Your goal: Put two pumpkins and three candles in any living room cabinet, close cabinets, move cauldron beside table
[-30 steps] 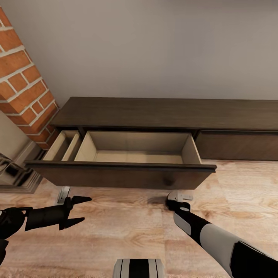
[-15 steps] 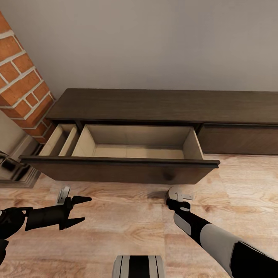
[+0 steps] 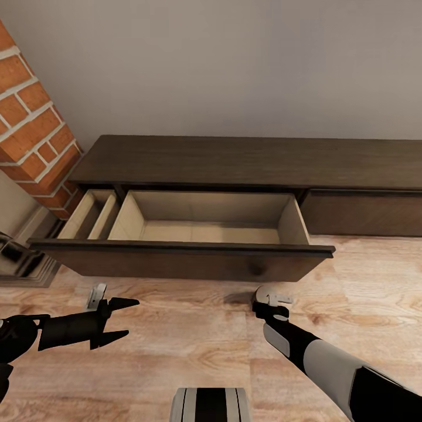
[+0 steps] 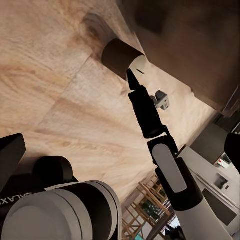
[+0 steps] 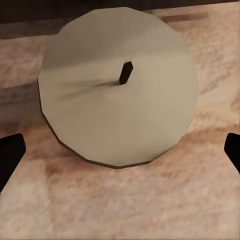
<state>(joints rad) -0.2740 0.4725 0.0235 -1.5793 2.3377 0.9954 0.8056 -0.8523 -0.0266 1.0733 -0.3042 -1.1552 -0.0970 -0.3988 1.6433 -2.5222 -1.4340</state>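
We see the cabinet (image 3: pixel 246 161) running across the middle of the head view as a long low dark brown unit against a plain grey wall (image 3: pixel 234 64). Its wide left drawer (image 3: pixel 181 261) is pulled out toward us, showing a pale beige interior with nothing in it; a narrower compartment (image 3: pixel 94 214) lies at its left end. The drawer front at centre right (image 3: pixel 363 214) sits flush with the unit. A brick column (image 3: pixel 32 129) stands at upper left.

In the lower left of the head view, the left gripper (image 3: pixel 120 319) hangs over the wooden floor (image 3: pixel 193 346) with its two dark fingers spread apart and nothing between them.

In the lower centre-right, the right arm (image 3: pixel 328 363) reaches toward the drawer front, and the right gripper (image 3: pixel 271 302) is just below it. In the right wrist view, a candle (image 5: pixel 117 90) stands upright on the floor at the upper centre, its flat pale top and small dark wick (image 5: pixel 126 72) facing the camera. The two dark fingertips (image 5: pixel 10 155) sit at the lower left and lower right edges, wide apart and clear of the candle. In the left wrist view, the same candle (image 4: pixel 122 57) appears at the upper centre, just beyond the tip of the right arm, near the dark cabinet front.
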